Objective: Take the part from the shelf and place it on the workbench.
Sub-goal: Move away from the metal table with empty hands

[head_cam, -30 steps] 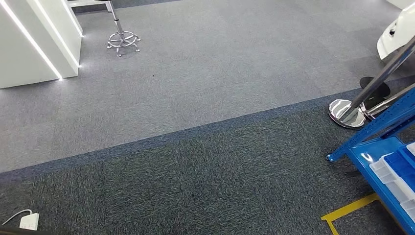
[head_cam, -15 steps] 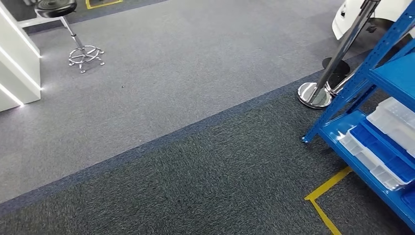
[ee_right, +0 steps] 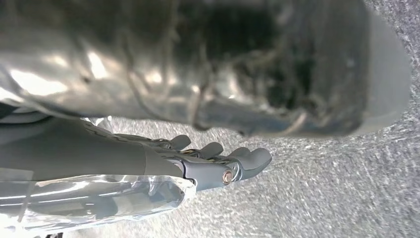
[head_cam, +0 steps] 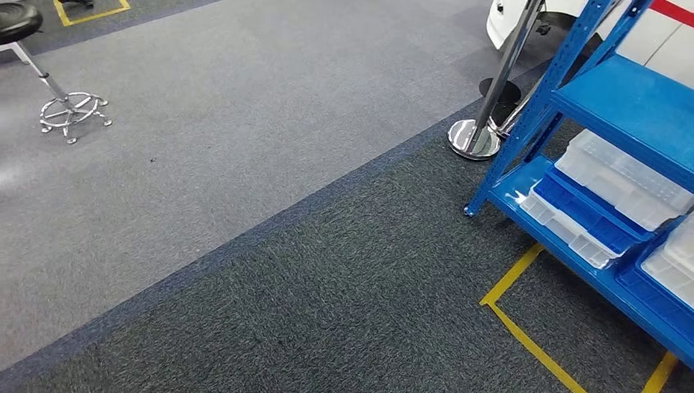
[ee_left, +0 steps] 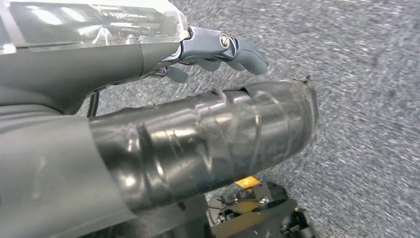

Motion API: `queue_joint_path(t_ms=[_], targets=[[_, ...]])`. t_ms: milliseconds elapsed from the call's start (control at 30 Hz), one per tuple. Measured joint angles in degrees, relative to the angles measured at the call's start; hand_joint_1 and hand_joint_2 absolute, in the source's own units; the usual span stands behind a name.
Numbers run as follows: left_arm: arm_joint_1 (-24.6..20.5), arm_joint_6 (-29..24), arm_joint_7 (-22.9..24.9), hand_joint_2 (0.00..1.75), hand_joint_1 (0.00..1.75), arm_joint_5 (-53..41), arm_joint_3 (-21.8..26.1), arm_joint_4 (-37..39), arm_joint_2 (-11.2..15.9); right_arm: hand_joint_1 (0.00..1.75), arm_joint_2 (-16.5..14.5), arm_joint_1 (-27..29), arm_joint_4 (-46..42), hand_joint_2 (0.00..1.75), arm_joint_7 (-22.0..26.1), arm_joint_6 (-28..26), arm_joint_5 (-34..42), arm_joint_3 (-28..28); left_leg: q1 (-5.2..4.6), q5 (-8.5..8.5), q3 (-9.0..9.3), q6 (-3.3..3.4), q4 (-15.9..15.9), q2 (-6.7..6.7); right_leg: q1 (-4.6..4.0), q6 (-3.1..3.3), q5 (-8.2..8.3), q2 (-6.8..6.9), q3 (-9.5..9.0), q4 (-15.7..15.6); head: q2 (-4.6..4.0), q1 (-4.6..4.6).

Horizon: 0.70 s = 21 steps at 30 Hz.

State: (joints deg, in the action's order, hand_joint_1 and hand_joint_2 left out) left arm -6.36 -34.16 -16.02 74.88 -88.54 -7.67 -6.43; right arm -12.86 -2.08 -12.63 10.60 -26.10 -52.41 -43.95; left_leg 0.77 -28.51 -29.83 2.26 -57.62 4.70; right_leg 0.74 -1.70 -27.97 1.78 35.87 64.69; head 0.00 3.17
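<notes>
In the head view a blue metal shelf (head_cam: 610,98) stands at the right on dark grey carpet (head_cam: 344,303), its lower tier carrying clear plastic compartment trays (head_cam: 622,176) stacked over a blue tray (head_cam: 585,214), with another clear tray (head_cam: 673,266) further right at the frame edge. Which of these holds the task's part cannot be told; no separate part can be made out on the shelf. Just beside the shelf's near post stands a chrome stanchion (head_cam: 491,98) on a round polished base. Yellow floor tape (head_cam: 524,327) marks a corner on the carpet in front of the shelf. A band of darker blue carpet separates the dark carpet from lighter grey carpet (head_cam: 245,98), where a stool (head_cam: 49,98) with a chrome ring base stands at far left. In the left wrist view the left hand (ee_left: 218,49) hangs over carpet with its fingers loosely extended, holding nothing. In the right wrist view the right hand (ee_right: 218,158) likewise hangs with fingers extended and slightly apart, holding nothing.
</notes>
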Motion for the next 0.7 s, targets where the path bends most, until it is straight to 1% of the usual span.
queue_joint_path(t_ms=[33,67,100,133,167,200,233,267,300,333,367,400,433,467,500,533,567,600,633,667,700], targets=[[0.0,0.0,0.0,0.0,0.0,0.0,0.0,0.0,0.0,0.0,0.0,0.0,0.0,0.0,0.0,0.0,0.0,0.0,-0.12,-0.26,0.2,-0.32,-0.1,0.55,-0.21,0.36,0.99,1.09,-1.71,-3.2,0.0,0.0],[-0.1,0.0,0.0,0.0,0.0,0.0,0.0,0.0,0.0,0.0,0.0,-0.1,0.0,0.0,0.0,0.0,0.0,0.0,-0.21,-0.47,0.4,-0.67,-0.1,1.06,-0.47,0.77,1.32,1.83,-2.71,-5.2,0.0,-0.02],[-0.1,0.0,0.0,0.0,0.0,0.0,0.0,0.0,0.0,0.0,0.0,-0.1,0.0,0.0,0.0,0.0,0.0,0.0,-0.31,-0.62,0.64,-1.04,0.0,1.53,-0.74,1.2,1.03,2.03,-2.88,-5.7,0.0,-0.03],[-0.2,0.0,0.0,0.0,0.0,0.0,0.0,0.0,0.0,0.0,0.0,-0.1,0.0,0.0,0.0,0.0,0.0,0.0,-0.36,-0.76,0.89,-1.39,0.1,2.0,-0.83,1.56,1.09,1.48,-2.84,-5.8,0.0,-0.04],[-0.3,0.0,0.0,0.0,0.0,0.0,0.0,0.0,0.0,0.0,0.0,0.0,0.0,0.0,0.0,0.0,0.0,0.0,-0.24,-0.97,1.11,-1.72,0.0,2.14,-0.72,1.94,1.15,0.82,-2.96,-5.9,0.0,-0.03],[-0.4,0.0,0.0,0.0,0.0,0.0,0.0,0.0,0.0,0.0,-0.1,0.0,0.0,0.0,0.0,0.0,0.0,0.0,-0.15,-1.54,1.08,-2.03,-0.6,1.4,-0.55,2.32,1.25,0.19,-3.12,-6.1,0.0,-0.08],[-0.4,0.0,-0.1,0.0,0.0,0.0,0.0,0.0,0.0,0.0,-0.1,0.0,0.0,0.0,0.0,0.0,0.0,0.0,-0.02,-2.65,0.49,-2.29,-2.1,0.12,-0.37,2.72,1.43,-0.4,-3.29,-6.3,0.0,-0.18],[-0.4,0.0,-0.1,0.0,0.0,0.0,0.0,0.0,0.0,0.0,-0.1,0.0,0.0,0.0,0.0,0.0,0.0,0.0,0.14,-4.25,-0.71,-2.49,-4.8,-1.5,-0.2,3.05,1.57,-1.01,-3.46,-6.5,0.0,-0.25],[-0.4,0.0,-0.1,0.0,0.0,0.1,0.0,0.0,0.0,0.0,-0.1,-0.1,0.0,0.0,0.0,0.0,0.0,0.0,0.17,-6.07,-2.45,-2.63,-8.4,-2.99,-0.24,3.27,1.6,-1.63,-3.44,-6.5,0.0,-0.34],[-0.2,0.0,-0.1,0.0,0.0,0.1,0.0,0.0,0.0,0.0,-0.2,-0.2,0.0,0.0,0.0,0.0,0.0,0.0,0.21,-7.57,-4.42,-2.72,-12.3,-3.72,-0.31,3.42,1.62,-2.35,-3.43,-6.5,0.0,-0.37],[-0.1,0.0,-0.1,0.0,0.0,0.2,0.0,0.0,0.0,0.0,-0.2,-0.2,0.0,0.0,0.0,0.0,0.0,0.0,0.22,-8.18,-6.02,-2.77,-15.1,-4.06,-0.36,3.48,1.58,-3.17,-3.43,-6.4,0.0,-0.37],[0.0,0.0,0.0,0.0,0.0,0.3,0.0,0.0,0.0,0.0,-0.2,-0.2,0.0,0.0,0.0,0.0,0.0,0.0,0.21,-7.6,-6.85,-2.75,-16.1,-4.21,-0.4,3.52,1.52,-4.03,-3.46,-6.3,0.0,-0.37],[0.0,0.0,0.0,0.0,0.0,0.3,0.0,0.0,0.0,0.0,-0.2,-0.2,0.0,0.0,0.0,0.0,0.0,0.0,0.21,-5.88,-6.64,-2.65,-14.7,-4.35,-0.42,3.5,1.44,-4.92,-3.51,-6.1,0.0,-0.37],[0.0,0.0,0.0,0.0,0.0,0.4,0.0,0.0,0.0,0.0,-0.2,-0.2,0.0,0.0,0.0,0.0,0.0,0.0,0.22,-3.47,-5.52,-2.47,-11.4,-4.77,-0.43,3.44,1.35,-5.77,-3.59,-6.0,0.0,-0.37],[0.0,0.0,0.0,0.0,0.0,0.4,0.0,0.0,0.0,0.0,-0.3,-0.2,0.0,0.0,0.0,0.0,0.0,0.0,0.23,-1.3,-4.08,-2.21,-7.5,-5.99,-0.42,3.33,1.26,-6.54,-3.6,-5.9,0.0,-0.35],[0.0,0.0,0.0,0.0,0.0,0.4,0.0,0.0,0.1,0.0,-0.3,-0.2,0.0,0.0,0.0,0.0,0.0,0.0,0.25,0.18,-2.88,-2.03,-4.1,-7.16,-0.46,3.12,1.16,-7.24,-3.54,-5.7,0.0,-0.35],[0.0,0.0,0.0,0.0,0.0,0.4,0.0,0.0,0.1,0.0,-0.4,-0.2,0.0,0.0,0.0,0.1,0.0,0.0,0.2,0.89,-2.11,-1.89,-2.0,-8.08,-0.42,2.83,1.12,-7.81,-3.4,-5.6,0.0,-0.34],[-0.1,0.0,0.0,0.0,0.0,0.4,0.0,0.0,0.1,0.0,-0.4,-0.2,0.0,0.0,0.0,0.1,0.0,0.0,0.1,0.94,-1.81,-1.73,-1.1,-8.62,-0.32,2.45,1.12,-8.32,-3.21,-5.5,0.0,-0.34],[-0.2,0.1,-0.1,0.0,0.0,0.4,0.0,0.0,0.1,0.0,-0.4,-0.2,0.1,0.0,0.0,0.1,0.0,0.0,-0.03,0.97,-1.72,-1.58,-0.9,-8.22,-0.2,2.02,1.2,-8.83,-3.04,-5.6,0.0,-0.34],[-0.3,0.2,-0.2,0.0,0.0,0.4,0.0,0.0,0.1,0.0,-0.4,-0.1,0.1,0.0,0.0,0.0,0.0,0.0,0.07,1.18,-1.56,-1.24,-0.6,-7.63,-0.11,1.62,1.25,-9.21,-2.91,-5.7,0.0,-0.34],[-0.3,0.4,-0.3,0.0,0.0,0.5,0.0,0.0,0.2,0.0,-0.4,0.0,0.1,0.0,0.0,0.0,0.0,0.0,0.17,1.42,-1.35,-0.88,-0.2,-7.02,-0.14,1.29,1.08,-8.71,-2.73,-5.4,0.0,-0.33]])
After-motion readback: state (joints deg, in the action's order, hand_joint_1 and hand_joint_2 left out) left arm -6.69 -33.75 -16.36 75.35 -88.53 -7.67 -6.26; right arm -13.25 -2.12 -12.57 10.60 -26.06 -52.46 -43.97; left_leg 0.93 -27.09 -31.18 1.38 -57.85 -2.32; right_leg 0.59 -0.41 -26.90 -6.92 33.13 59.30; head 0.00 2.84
